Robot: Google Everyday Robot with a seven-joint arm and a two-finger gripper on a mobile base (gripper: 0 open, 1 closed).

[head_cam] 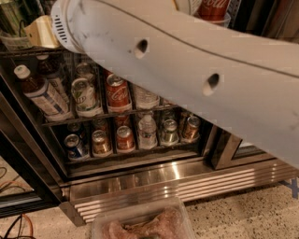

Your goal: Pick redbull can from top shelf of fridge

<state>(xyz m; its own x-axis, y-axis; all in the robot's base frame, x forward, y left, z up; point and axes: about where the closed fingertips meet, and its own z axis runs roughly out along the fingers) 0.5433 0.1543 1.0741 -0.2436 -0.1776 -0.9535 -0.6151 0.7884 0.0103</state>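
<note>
End effector sits at upper left, level w/ top shelf of fridge; we cannot tell whether it is open or closed. Arm runs diagonally across the view and covers most of that shelf. Redbull can: we cannot locate it. Cola can stands in a cup at top right. Lower racks hold cans and bottles.
</note>
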